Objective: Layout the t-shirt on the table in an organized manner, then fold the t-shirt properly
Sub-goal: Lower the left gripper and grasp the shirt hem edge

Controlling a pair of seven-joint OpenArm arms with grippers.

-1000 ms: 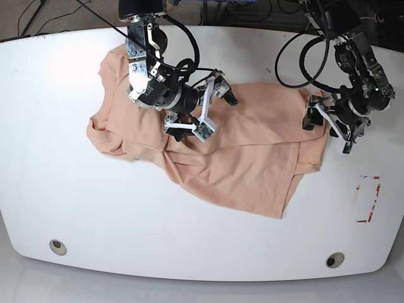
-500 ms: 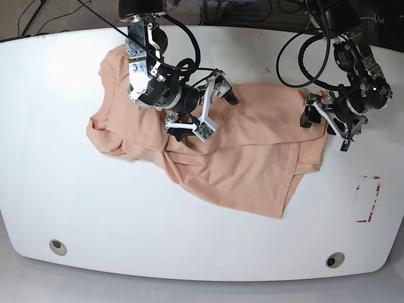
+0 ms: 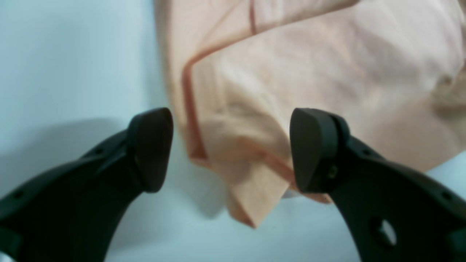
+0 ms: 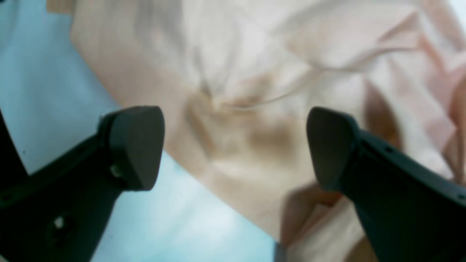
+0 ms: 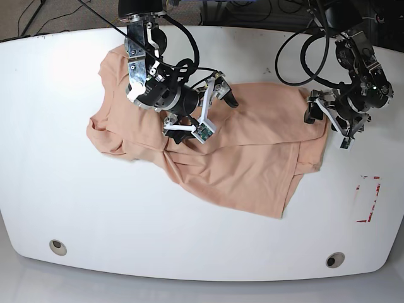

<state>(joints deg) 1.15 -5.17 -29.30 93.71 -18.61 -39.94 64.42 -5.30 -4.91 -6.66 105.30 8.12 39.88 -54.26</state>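
T-shirt [image 5: 240,158] rumpled on desk [image 5: 76,208]; left gripper [image 5: 327,124] crept onto its hem corner (both jaws wide, empty), grab pending.

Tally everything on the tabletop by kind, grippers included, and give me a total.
Peach t-shirt: 1
Grommet holes: 2
Red-marked rectangle: 1
Open grippers, left gripper and right gripper: 2
Total: 6

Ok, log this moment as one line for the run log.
phase: layout | t-shirt: crumpled on table | left end effector: open over shirt corner | right end effector: open above shirt middle
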